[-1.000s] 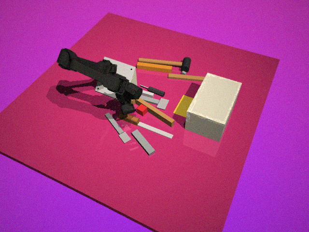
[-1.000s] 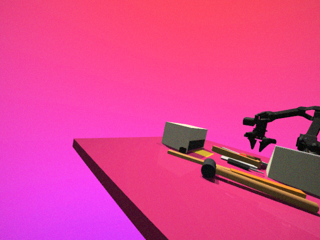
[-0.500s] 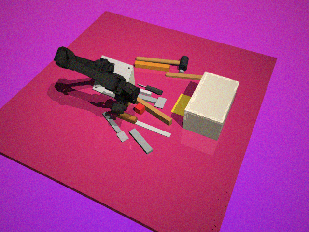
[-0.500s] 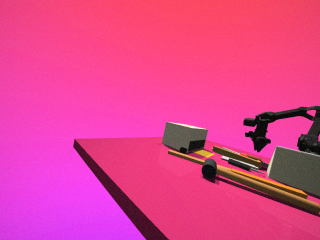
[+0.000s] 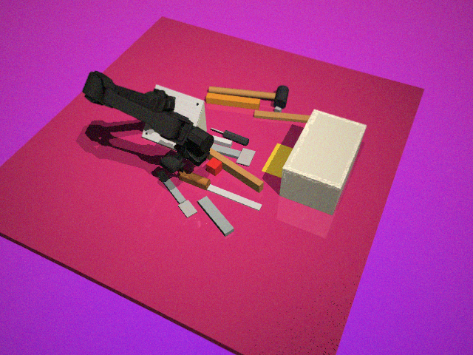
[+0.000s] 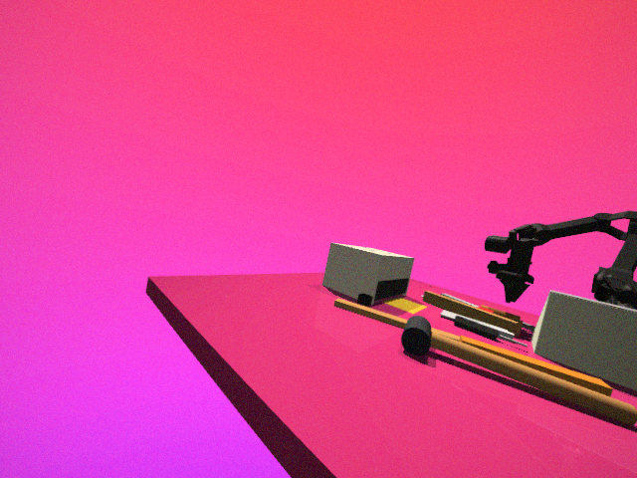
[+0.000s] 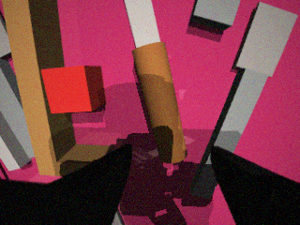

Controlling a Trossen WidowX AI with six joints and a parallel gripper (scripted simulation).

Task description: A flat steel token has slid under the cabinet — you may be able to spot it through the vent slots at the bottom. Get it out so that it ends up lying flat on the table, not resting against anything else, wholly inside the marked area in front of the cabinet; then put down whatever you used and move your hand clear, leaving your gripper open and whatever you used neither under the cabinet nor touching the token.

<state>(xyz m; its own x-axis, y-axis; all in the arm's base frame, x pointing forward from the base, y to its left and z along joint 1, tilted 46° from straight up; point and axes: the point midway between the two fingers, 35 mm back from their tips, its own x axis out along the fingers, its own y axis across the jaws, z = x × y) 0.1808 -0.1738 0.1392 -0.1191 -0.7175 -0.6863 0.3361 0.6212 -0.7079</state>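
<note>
The pale cabinet [image 5: 324, 149] [image 6: 349, 270] stands at the right in the top view, with a dark opening low on its front in the exterior view. The yellow marked area [image 5: 272, 162] [image 6: 408, 306] lies in front of it, partly hidden by the cabinet in the top view. I cannot see the steel token. My gripper [image 5: 173, 171] [image 6: 510, 299] [image 7: 171, 151] is open and empty, above the table. Below it lie a wooden-handled tool [image 5: 194, 180] [image 7: 157, 89] with a long flat white blade, and a grey flat tool [image 5: 188, 208] [image 7: 267, 39] with a square end plate.
A red cube [image 5: 214, 166] [image 7: 66, 89] and wooden bar [image 5: 242, 174] [image 7: 28, 94] lie beside the handle. Around are a grey bar [image 5: 214, 214], second plate-ended tool [image 5: 245, 156], screwdriver [image 5: 236, 137], mallet [image 5: 281, 96] [image 6: 416, 335], orange bar [image 5: 233, 100], wooden stick [image 5: 280, 115] and white sloped block [image 5: 183, 103] [image 6: 586, 334].
</note>
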